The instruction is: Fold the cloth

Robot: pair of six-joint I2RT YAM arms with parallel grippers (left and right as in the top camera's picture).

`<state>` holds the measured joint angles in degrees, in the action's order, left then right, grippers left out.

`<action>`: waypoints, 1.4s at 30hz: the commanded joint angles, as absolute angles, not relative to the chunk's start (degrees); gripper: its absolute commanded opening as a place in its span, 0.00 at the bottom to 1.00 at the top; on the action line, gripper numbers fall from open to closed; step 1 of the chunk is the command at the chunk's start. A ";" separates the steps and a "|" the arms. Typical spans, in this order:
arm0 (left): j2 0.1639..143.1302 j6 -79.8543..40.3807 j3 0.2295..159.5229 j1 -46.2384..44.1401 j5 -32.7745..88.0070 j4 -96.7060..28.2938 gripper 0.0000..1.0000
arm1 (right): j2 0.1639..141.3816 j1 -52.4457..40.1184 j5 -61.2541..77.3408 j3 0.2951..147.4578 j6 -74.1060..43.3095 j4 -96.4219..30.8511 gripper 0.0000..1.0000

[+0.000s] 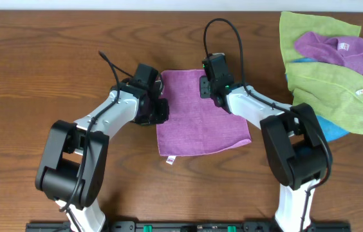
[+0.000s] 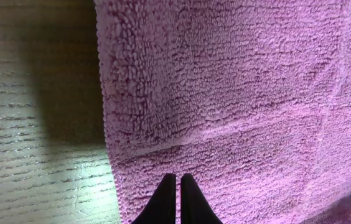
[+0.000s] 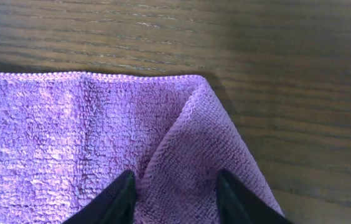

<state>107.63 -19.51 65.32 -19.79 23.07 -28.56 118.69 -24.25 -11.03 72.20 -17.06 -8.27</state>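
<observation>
A purple cloth [image 1: 197, 122] lies flat in the middle of the wooden table, with a small white tag [image 1: 170, 159] at its front left corner. My left gripper [image 1: 162, 109] rests over the cloth's left edge. In the left wrist view its fingers [image 2: 177, 180] are shut together just above the cloth [image 2: 238, 93], with nothing seen between them. My right gripper [image 1: 206, 87] is at the cloth's far edge. In the right wrist view it [image 3: 175, 180] is open, its fingers on either side of a corner flap folded over the cloth [image 3: 51, 137].
A pile of other cloths lies at the back right: green ones [image 1: 333, 90], a crumpled purple one [image 1: 329, 48] and a blue one [image 1: 333, 125] underneath. Bare wooden table [image 1: 27, 77] spreads to the left.
</observation>
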 commanded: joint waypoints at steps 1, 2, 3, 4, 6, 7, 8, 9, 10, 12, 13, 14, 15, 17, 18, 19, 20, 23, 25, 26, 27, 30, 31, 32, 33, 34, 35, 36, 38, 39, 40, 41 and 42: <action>108.49 -19.79 65.76 -19.97 22.06 -28.60 0.06 | 120.36 -23.66 -11.79 73.12 -16.67 -8.56 0.36; 108.49 -19.79 65.76 -19.97 22.06 -28.58 0.06 | 120.36 -23.66 -11.81 73.12 -16.67 -8.58 0.31; 108.49 -19.79 65.76 -19.97 22.04 -28.58 0.06 | 120.36 -23.66 -11.88 73.12 -16.64 -8.49 0.27; 108.49 -19.79 65.76 -19.97 22.04 -28.56 0.06 | 120.36 -23.66 -12.21 73.17 -16.67 -8.32 0.20; 108.49 -19.84 65.73 -19.97 22.04 -28.58 0.06 | 120.36 -23.64 -12.95 73.58 -16.67 -8.54 0.12; 108.49 -20.05 65.71 -19.99 21.89 -28.56 0.06 | 120.33 -23.64 -13.56 73.89 -16.67 -8.69 0.08; 108.49 -20.27 65.65 -20.03 21.61 -28.49 0.06 | 120.33 -23.66 -14.13 74.22 -16.64 -8.84 0.07; 108.49 -20.75 65.58 -20.08 20.97 -28.45 0.06 | 120.33 -23.68 -14.94 74.67 -16.64 -9.21 0.06; 108.49 -21.19 65.56 -20.18 20.29 -28.45 0.06 | 120.33 -23.70 -15.70 75.29 -16.64 -9.80 0.03; 108.49 -21.28 65.56 -20.29 19.88 -28.25 0.06 | 120.33 -23.70 -17.78 76.47 -16.67 -10.98 0.01; 108.49 -21.28 65.56 -20.29 19.90 -28.18 0.06 | 120.33 -23.70 -19.16 76.99 -16.67 -11.60 0.01; 108.49 -21.28 65.56 -20.29 19.90 -28.03 0.06 | 120.33 -23.70 -20.86 77.54 -16.64 -12.21 0.01; 108.49 -21.28 65.56 -20.27 19.86 -27.97 0.06 | 120.33 -23.70 -22.41 78.02 -16.64 -12.80 0.01; 108.49 -21.28 65.56 -20.29 19.88 -27.79 0.06 | 120.33 -23.64 -26.00 78.78 -16.62 -13.63 0.01; 108.49 -21.28 65.56 -20.29 19.86 -27.79 0.06 | 120.33 -23.62 -27.59 78.94 -16.62 -13.72 0.01; 108.49 -21.28 65.56 -20.27 19.88 -27.79 0.06 | 120.33 -23.59 -29.12 78.98 -16.62 -13.72 0.01; 108.49 -21.28 65.56 -20.29 19.88 -27.81 0.06 | 120.33 -23.57 -30.85 78.98 -16.62 -13.69 0.01; 108.49 -21.28 65.56 -20.27 19.90 -27.81 0.06 | 120.33 -23.42 -34.85 78.98 -16.60 -13.74 0.05; 108.49 -21.28 65.56 -20.27 19.92 -27.83 0.06 | 120.33 -23.11 -36.88 78.98 -16.60 -13.69 0.07; 108.49 -21.28 65.56 -20.27 19.92 -27.86 0.06 | 120.33 -22.85 -37.80 78.98 -16.62 -13.69 0.07; 108.49 -21.28 65.56 -20.27 19.94 -27.83 0.06 | 120.33 -22.48 -38.57 78.98 -16.62 -13.72 0.08; 108.49 -21.28 65.56 -20.27 19.94 -27.83 0.06 | 120.33 -21.28 -39.70 78.98 -16.62 -13.74 0.13; 108.49 -21.28 65.56 -20.27 19.94 -27.86 0.06 | 120.33 -20.67 -40.07 78.98 -16.64 -13.74 0.18; 108.49 -21.28 65.56 -20.27 19.97 -27.86 0.06 | 120.33 -20.10 -40.38 78.98 -16.64 -13.72 0.25; 108.49 -21.30 65.56 -20.27 19.97 -27.88 0.06 | 120.33 -19.51 -40.69 78.98 -16.64 -13.74 0.38; 108.49 -21.30 65.56 -20.27 20.03 -27.88 0.06 | 120.33 -18.90 -40.80 78.98 -16.62 -13.72 0.45; 108.49 -21.30 65.56 -20.27 20.23 -27.90 0.06 | 120.33 -18.35 -40.80 78.98 -16.62 -13.72 0.55; 108.49 -21.30 65.56 -20.27 20.58 -27.90 0.06 | 120.33 -17.54 -40.80 78.98 -16.62 -13.74 0.60; 108.49 -21.30 65.56 -20.27 20.58 -27.90 0.06 | 120.33 -16.73 -40.80 78.98 -16.62 -13.96 0.64; 108.49 -21.30 65.56 -20.27 20.58 -27.90 0.06 | 120.25 -16.47 -40.75 78.98 -16.62 -14.22 0.66; 108.49 -21.30 65.56 -20.27 20.56 -27.94 0.06 | 120.07 -16.45 -40.75 78.98 -16.62 -14.74 0.67; 108.49 -21.30 65.56 -20.23 20.58 -28.03 0.06 | 119.70 -16.47 -40.69 78.98 -16.64 -15.46 0.69; 108.47 -21.34 65.58 -20.16 20.60 -28.25 0.06 | 119.20 -16.58 -40.45 78.98 -16.62 -16.32 0.72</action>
